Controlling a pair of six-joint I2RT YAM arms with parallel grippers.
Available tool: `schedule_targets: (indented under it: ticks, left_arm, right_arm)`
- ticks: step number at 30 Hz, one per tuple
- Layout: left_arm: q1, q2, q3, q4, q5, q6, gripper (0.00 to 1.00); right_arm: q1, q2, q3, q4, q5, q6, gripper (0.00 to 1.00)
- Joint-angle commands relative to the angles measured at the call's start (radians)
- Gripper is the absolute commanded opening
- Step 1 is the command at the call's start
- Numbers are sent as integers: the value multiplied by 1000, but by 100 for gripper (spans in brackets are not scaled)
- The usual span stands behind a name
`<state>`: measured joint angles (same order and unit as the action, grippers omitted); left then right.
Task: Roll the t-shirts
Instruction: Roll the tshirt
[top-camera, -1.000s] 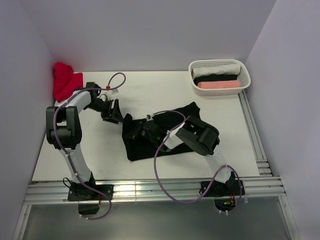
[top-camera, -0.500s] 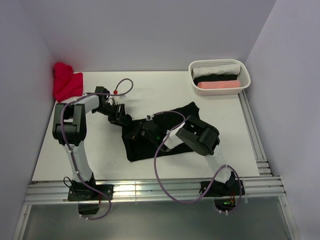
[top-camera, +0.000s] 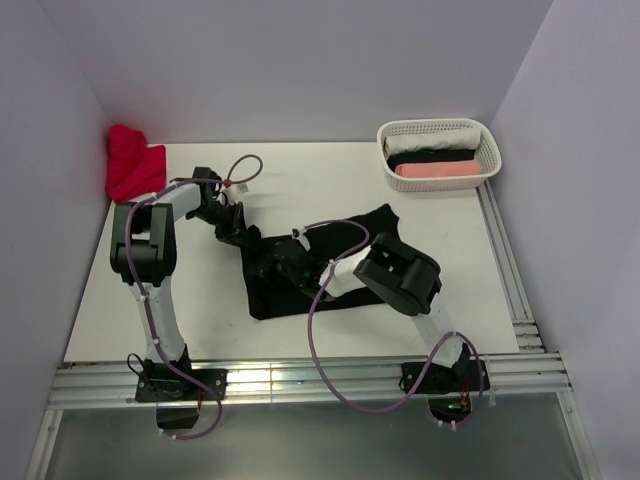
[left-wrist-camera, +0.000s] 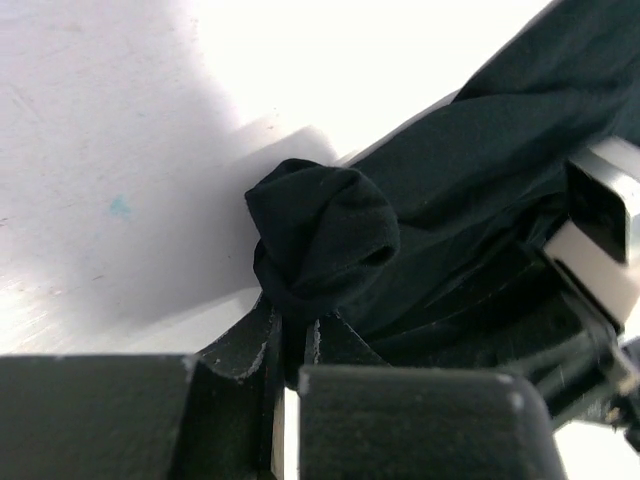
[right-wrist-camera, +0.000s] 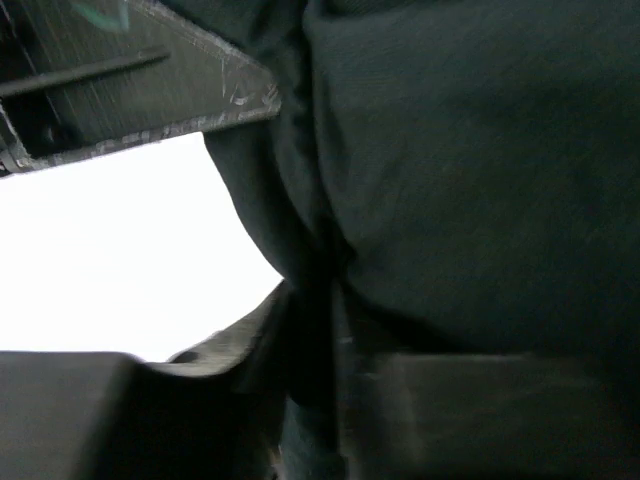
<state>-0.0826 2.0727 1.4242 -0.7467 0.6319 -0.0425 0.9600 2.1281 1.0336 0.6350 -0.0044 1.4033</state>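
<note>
A black t-shirt (top-camera: 330, 262) lies crumpled in the middle of the white table. My left gripper (top-camera: 243, 238) is at its left corner. In the left wrist view the left gripper (left-wrist-camera: 295, 335) is shut on a bunched knob of the black t-shirt (left-wrist-camera: 325, 235). My right gripper (top-camera: 283, 266) rests low on the shirt just right of the left one. In the right wrist view a fold of the black t-shirt (right-wrist-camera: 470, 180) runs down between the right gripper's (right-wrist-camera: 318, 345) fingers. The view is too dark and blurred to show whether they pinch it. A red t-shirt (top-camera: 133, 165) lies heaped at the back left.
A white lattice basket (top-camera: 488, 140) stands at the back right and holds a white, a black and a pink roll. Grey walls close in the table on three sides. A metal rail (top-camera: 300, 380) runs along the near edge by the arm bases.
My left gripper has moved right onto the shirt's left corner and closed on the cloth. The right gripper has stayed where it was on the shirt.
</note>
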Motion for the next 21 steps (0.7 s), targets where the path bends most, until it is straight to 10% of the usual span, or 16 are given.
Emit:
schedule_targets:
  ticks: [1,8,21]
  left_arm:
    - [29,20,80,90,-143,12,0]
    - [14,29,91,76,-170,9,0]
    - [-3,50,128,47,-198,18,0]
  right_arm:
    - [66,-83,51,-298,105,-84,30]
    - [115,-168,181,-757,292,-201,51]
    - [151,-204,224,-870,327,-245,45]
